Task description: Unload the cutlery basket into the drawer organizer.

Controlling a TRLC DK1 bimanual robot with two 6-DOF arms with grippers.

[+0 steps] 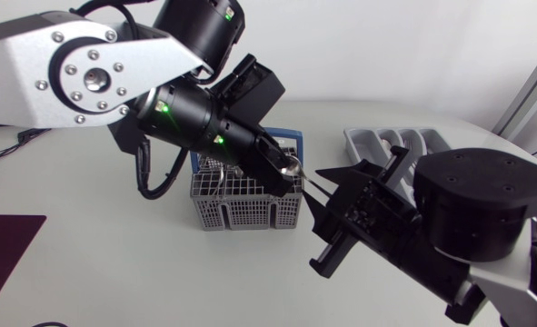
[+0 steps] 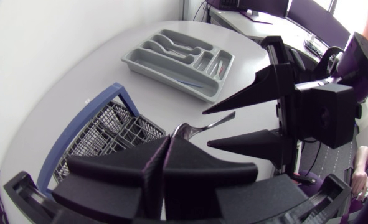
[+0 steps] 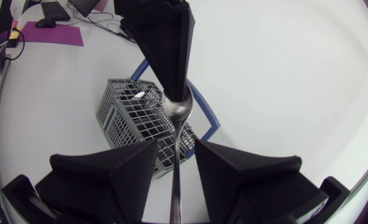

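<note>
Spoon (image 3: 177, 134): bowl clamped in left jaws, handle running straight out between the wide-spread right jaws, touching neither.

basket (image 1: 250, 213) — grey grid, blue handle | organizer (image 2: 165, 74) — pale grey | spoon (image 3: 178, 112) silver | table (image 1: 95, 254) white

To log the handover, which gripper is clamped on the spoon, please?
The left gripper, pinching the spoon bowl; the right gripper stands open around the handle.
</note>
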